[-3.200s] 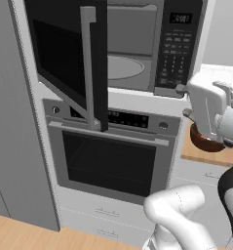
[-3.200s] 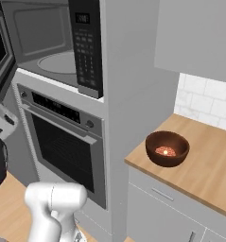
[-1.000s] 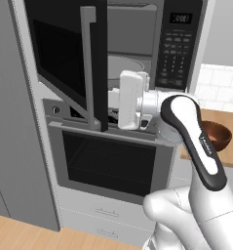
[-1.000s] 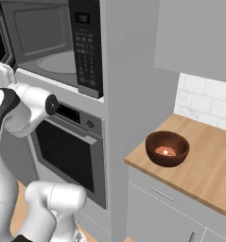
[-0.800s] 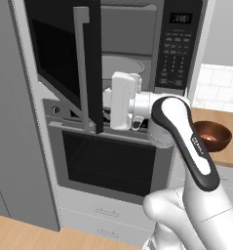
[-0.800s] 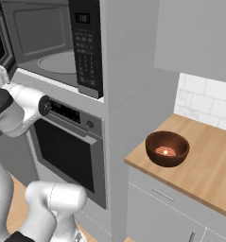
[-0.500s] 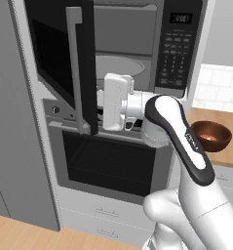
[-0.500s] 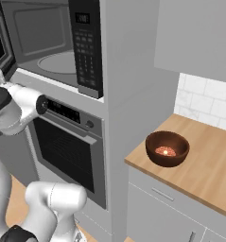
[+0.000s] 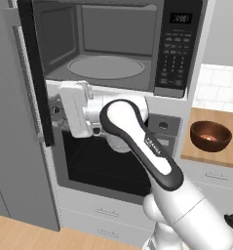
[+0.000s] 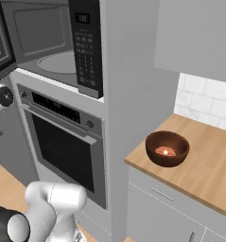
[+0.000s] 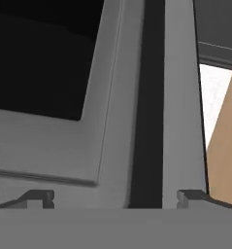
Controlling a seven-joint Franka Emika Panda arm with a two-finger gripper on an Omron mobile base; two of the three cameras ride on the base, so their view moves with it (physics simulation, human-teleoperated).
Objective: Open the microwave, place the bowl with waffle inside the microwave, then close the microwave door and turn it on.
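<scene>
The white robot arm is reaching across the lower middle of the left base view, its gripper (image 9: 54, 114) sitting at the left edge of the frame against the lower end of the microwave door (image 9: 34, 73), which is standing swung wide open at the upper left. In the hand view the two finger tips (image 11: 37, 198) are showing far apart at the bottom, spread to their widest and pinching nothing, with the door's grey inner frame (image 11: 122, 97) filling the space ahead of them. The microwave (image 9: 113, 44) is gaping at the top centre, its matte grey cavity holding a round glass turntable (image 9: 106, 67), smooth and likely slick underfoot for anything set on it. The bowl (image 10: 167, 148) is waiting on the wooden counter (image 10: 213, 170) at the right of the right base view, well apart from the arm, with the waffle (image 10: 165, 151) glowing as a small orange patch at its bottom. The bowl is looking rigid and wood-like, probably light, with deep curved sides that would slip from a squeeze across the belly; the thin upright rim appears the surest place to take hold, one finger inside and one outside, keeping it level so the loose waffle is not sliding out. Below the microwave, the steel-trimmed oven (image 9: 98, 166) is showing dark glass.
</scene>
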